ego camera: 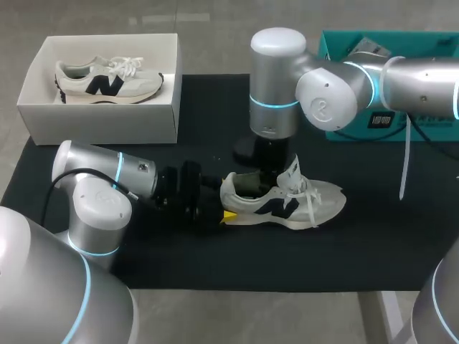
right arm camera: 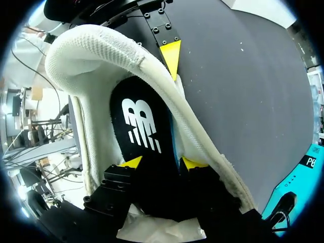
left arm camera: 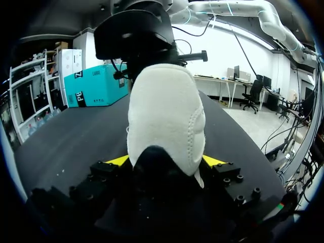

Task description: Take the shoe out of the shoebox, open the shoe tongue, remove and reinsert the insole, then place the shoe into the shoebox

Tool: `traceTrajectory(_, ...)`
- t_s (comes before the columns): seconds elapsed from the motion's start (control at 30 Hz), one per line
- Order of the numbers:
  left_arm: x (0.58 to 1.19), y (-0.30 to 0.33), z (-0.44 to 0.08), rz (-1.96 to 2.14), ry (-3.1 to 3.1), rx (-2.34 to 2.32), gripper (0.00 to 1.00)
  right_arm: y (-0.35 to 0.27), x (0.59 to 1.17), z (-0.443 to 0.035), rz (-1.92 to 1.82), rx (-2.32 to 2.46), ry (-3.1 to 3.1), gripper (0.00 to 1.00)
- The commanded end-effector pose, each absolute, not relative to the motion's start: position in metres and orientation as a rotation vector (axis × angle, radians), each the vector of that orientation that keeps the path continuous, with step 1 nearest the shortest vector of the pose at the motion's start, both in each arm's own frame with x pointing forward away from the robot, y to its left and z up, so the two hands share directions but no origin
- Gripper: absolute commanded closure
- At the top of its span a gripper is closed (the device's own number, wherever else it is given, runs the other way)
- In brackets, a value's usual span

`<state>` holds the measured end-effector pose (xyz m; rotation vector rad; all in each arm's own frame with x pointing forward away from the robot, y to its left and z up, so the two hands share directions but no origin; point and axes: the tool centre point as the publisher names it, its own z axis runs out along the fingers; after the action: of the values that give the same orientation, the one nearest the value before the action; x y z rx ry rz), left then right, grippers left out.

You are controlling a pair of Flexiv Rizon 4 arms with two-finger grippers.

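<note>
The shoe [ego camera: 287, 204] is out of the shoebox [ego camera: 100, 122] and stands upright on the black mat [ego camera: 358, 251], well apart from the box, heel toward my left arm. A second shoe [ego camera: 107, 80] sits inside the box.

My left gripper [left arm camera: 164, 162] has the heel clamped. The wrist view shows a yellow tip pressed against each side of the heel cup, fingers spread wide. I judge this grip is there to anchor the shoe, so it can't slide or roll while the other arm works inside it.

My right gripper [right arm camera: 163, 163] reaches down into the opening, with the tongue folded clear. The insole [right arm camera: 142, 126] runs between its tips, and both seem to bear on its edges at a moderate spread, so I read it as gripped. Its heel end lies in the shoe, against the back wall.

I take this as the insole step. Boxing the shoe comes later.
</note>
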<state>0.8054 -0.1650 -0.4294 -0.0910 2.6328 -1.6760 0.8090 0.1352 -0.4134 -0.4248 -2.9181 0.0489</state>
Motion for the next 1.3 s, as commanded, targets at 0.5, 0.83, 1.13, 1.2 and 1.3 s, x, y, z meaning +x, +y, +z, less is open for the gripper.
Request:
traceTrajectory(0.5,0.805,-0.166,-0.431,-1.673,2.635,-0.089,1.0,0.136,0.798,-0.436,0.026,-0.378,-2.848,0.65)
traceTrajectory(0.83,0.805,-0.166,-0.431,-1.673,2.635,-0.089,1.0,0.137,0.796,-0.449,0.056,-0.43,-2.832,0.73)
traceTrajectory(1.13,0.805,-0.166,-0.431,-1.673,2.635,-0.089,1.0,0.137,0.789,-0.456,0.053,-0.456,-2.811,1.0)
traceTrajectory(1.2,0.805,-0.166,-0.431,-1.673,2.635,-0.089,1.0,0.137,0.787,-0.455,0.055,-0.468,-2.811,1.0)
traceTrajectory(1.3,0.805,-0.166,-0.431,-1.673,2.635,-0.089,1.0,0.134,0.785,-0.452,0.06,-0.484,-2.817,1.0)
